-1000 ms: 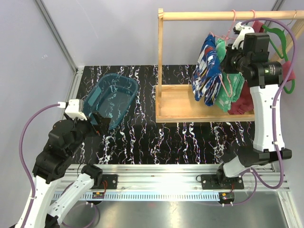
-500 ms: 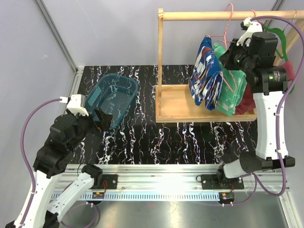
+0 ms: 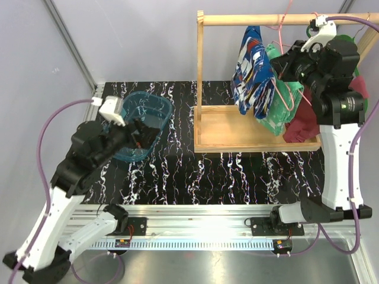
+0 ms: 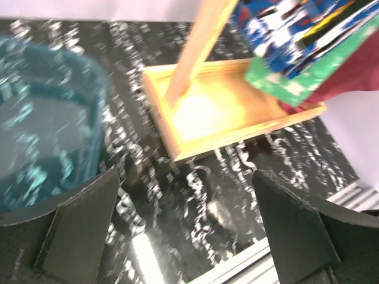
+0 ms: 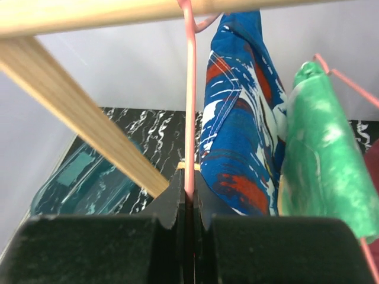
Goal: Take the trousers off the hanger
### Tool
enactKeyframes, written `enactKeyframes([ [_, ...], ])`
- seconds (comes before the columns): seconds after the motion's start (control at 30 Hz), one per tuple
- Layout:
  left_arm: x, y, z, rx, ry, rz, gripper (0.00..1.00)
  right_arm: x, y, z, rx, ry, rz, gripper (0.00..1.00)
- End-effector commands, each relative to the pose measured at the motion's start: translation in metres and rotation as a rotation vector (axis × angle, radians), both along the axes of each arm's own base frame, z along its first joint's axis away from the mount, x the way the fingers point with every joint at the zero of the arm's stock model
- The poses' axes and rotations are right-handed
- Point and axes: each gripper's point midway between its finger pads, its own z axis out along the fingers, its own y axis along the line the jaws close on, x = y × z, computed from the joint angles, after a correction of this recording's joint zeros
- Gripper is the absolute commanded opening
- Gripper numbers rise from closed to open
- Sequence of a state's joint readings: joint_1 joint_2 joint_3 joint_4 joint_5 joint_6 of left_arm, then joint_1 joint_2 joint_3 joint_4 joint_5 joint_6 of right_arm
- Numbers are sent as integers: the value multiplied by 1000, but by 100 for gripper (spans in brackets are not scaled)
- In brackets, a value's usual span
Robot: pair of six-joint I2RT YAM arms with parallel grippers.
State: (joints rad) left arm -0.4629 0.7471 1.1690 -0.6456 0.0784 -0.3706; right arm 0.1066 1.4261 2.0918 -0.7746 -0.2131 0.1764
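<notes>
Right fingers clamp hanger, trousers just beside

My right gripper is black; the hanger rising from it is pink. Right of that hang the blue trousers, printed white, red and yellow, then the bright green trousers, mottled white. The rail overhead is pale wood. Under my left gripper, the table is black with white marbling and the bin is translucent teal.

Pale lilac walls are seen behind the wooden rack, which is set on a black, white-veined tabletop; an aluminium rail is mounted before it.
</notes>
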Motion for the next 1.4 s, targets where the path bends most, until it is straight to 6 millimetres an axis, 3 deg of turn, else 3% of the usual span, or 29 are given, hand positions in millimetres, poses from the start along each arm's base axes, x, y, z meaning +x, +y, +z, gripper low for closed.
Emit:
enactKeyframes([
  [0.0, 7, -44, 52, -82, -136, -122, 99, -60, 11, 83, 53, -301, 85, 0],
  [0.03, 11, -55, 58, -84, -159, -128, 99, -77, 9, 84, 57, -307, 79, 0],
  [0.07, 19, -58, 60, -56, -182, -76, 99, -76, 8, 64, 60, -247, 74, 0],
  [0.1, 9, -90, 56, -34, -180, -149, 99, -84, 7, 58, 67, -231, 71, 0],
  [0.13, 15, -94, 67, -37, -225, -91, 99, -103, 3, 59, 79, -243, 60, 0],
  [0.17, -3, -118, 69, -19, -258, -159, 99, -105, 3, 41, 84, -191, 54, 0],
  [0.2, -3, -137, 65, 5, -270, -178, 99, -111, 0, 36, 93, -175, 42, 0],
  [0.23, -8, -149, 78, -24, -312, -187, 99, -127, -3, 36, 99, -183, 33, 0],
  [0.27, -9, -157, 79, 13, -342, -173, 99, -132, -5, 22, 93, -135, 25, 0],
  [0.3, -27, -177, 81, 17, -365, -228, 99, -139, -6, 17, 92, -117, 20, 0],
  [0.33, -30, -197, 82, 22, -388, -237, 99, -150, -9, 15, 92, -115, 12, 0],
  [0.37, -32, -205, 82, 57, -413, -235, 99, -156, -11, 4, 88, -75, 3, 0],
  [0.43, -51, -241, 75, 79, -436, -308, 99, -168, -20, -1, 83, -66, -38, 0],
  [0.5, -71, -264, 76, 86, -475, -378, 99, -177, -23, -13, 74, -22, -54, 0],
  [0.53, -76, -274, 81, 57, -490, -392, 99, -183, -26, -15, 71, -17, -64, 0],
  [0.57, -80, -291, 70, 71, -486, -426, 99, -186, -28, -20, 67, 1, -72, 0],
  [0.63, -86, -307, 78, 38, -487, -439, 99, -193, -34, -21, 61, -6, -103, 0],
  [0.67, -86, -322, 66, 50, -466, -443, 99, -195, -36, -23, 58, 1, -114, 0],
  [0.7, -85, -327, 74, 31, -468, -433, 99, -198, -40, -23, 56, -5, -131, 0],
  [0.8, -86, -354, 66, 12, -440, -441, 99, -202, -44, -23, 52, -2, -149, 0],
  [1.0, -87, -387, 51, 52, -436, -460, 99, -205, -52, -23, 47, -3, -195, 0],
  [1.23, -90, -405, 44, 74, -441, -486, 99, -205, -49, -13, 51, -23, -177, 0],
  [1.37, -86, -409, 37, 97, -434, -461, 87, -208, -45, -6, 58, -38, -150, 0],
])
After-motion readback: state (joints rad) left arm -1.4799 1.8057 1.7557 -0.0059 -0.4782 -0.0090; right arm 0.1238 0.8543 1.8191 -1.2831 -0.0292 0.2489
